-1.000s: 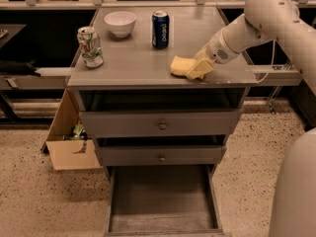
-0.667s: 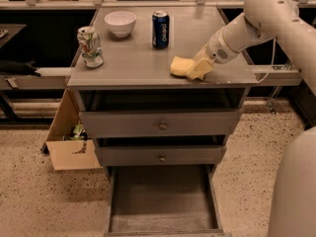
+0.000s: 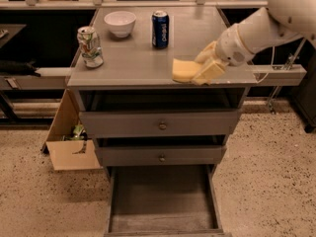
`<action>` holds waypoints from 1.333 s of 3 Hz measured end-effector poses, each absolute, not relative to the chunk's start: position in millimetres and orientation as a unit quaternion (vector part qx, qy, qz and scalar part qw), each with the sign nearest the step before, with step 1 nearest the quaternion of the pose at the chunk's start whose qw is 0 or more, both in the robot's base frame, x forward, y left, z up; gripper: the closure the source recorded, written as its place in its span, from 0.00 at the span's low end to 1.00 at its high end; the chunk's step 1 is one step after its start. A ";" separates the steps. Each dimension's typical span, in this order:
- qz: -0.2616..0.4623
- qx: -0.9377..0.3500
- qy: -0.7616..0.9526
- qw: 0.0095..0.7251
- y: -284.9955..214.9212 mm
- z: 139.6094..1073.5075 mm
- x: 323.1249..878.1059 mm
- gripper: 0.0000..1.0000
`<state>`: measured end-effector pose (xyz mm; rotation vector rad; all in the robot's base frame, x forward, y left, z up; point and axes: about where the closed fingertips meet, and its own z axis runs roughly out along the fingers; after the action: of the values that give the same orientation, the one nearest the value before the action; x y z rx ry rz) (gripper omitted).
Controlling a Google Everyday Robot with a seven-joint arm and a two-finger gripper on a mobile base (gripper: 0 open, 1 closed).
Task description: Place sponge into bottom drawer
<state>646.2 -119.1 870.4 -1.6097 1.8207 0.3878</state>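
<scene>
The pale-yellow sponge (image 3: 183,69) is held just above the front right edge of the grey cabinet top (image 3: 133,58). My gripper (image 3: 205,63) reaches in from the right at the sponge's right end. One finger (image 3: 211,71) lies along its near side and the other along its far side, closed on it. The bottom drawer (image 3: 163,201) is pulled out wide open below. Its worn floor is bare. The two upper drawers with round knobs (image 3: 162,125) are partly open.
A white bowl (image 3: 121,22), a blue soda can (image 3: 160,29) and a green-and-white can (image 3: 90,46) stand on the cabinet top. An open cardboard box (image 3: 69,142) sits on the floor left of the cabinet. My white arm (image 3: 266,23) fills the upper right.
</scene>
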 end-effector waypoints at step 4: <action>0.157 -0.696 0.650 0.261 -107.7 830.7 552.6 1.00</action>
<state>552.6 -107.7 830.7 -1.8835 1.7607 0.4254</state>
